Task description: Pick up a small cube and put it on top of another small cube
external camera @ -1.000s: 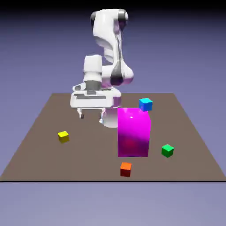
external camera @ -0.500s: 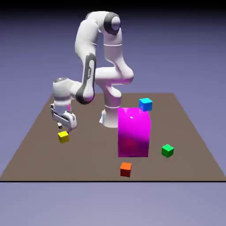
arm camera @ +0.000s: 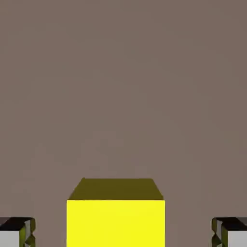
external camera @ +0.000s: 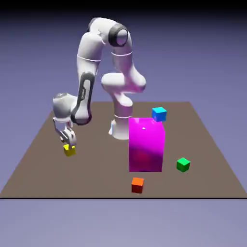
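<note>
Your gripper (external camera: 69, 144) has dropped from just above the yellow cube (external camera: 69, 150) half a second ago to straddle it now; in the hand view the fingertips (arm camera: 17, 232) stand apart, spread wide with clear gaps either side of the cube, so nothing is gripped. The cube rests on the brown table (external camera: 43, 164) at about 9 o'clock from the magenta block (external camera: 146, 144), and the blue cube (external camera: 159, 114) sits at the block's 1 o'clock; you'll find no readable writing or labels

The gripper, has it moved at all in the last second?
Yes. The gripper swung from beside the magenta block toward the exterior view's left and came down over the yellow cube.
</note>
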Action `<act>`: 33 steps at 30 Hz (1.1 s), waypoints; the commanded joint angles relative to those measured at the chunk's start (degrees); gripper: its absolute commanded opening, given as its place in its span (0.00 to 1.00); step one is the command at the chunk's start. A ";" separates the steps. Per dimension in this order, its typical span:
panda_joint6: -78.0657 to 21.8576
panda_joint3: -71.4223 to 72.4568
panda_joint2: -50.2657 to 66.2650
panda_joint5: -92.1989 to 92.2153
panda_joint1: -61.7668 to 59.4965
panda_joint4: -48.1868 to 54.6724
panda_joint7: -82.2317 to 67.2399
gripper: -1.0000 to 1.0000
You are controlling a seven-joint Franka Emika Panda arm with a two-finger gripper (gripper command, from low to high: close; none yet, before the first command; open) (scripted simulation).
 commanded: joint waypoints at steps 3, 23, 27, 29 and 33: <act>1.46 6.23 3.08 6.86 -4.70 1.13 -5.14 0.50; -5.80 -24.65 -12.18 -27.16 18.61 -4.48 20.36 0.00; -8.68 -20.74 -13.73 -26.31 19.65 -2.76 20.27 0.00; -12.22 -16.59 -16.34 -26.15 21.37 -1.56 18.56 0.00; -19.29 -8.29 -21.57 -25.82 24.82 0.85 15.13 0.00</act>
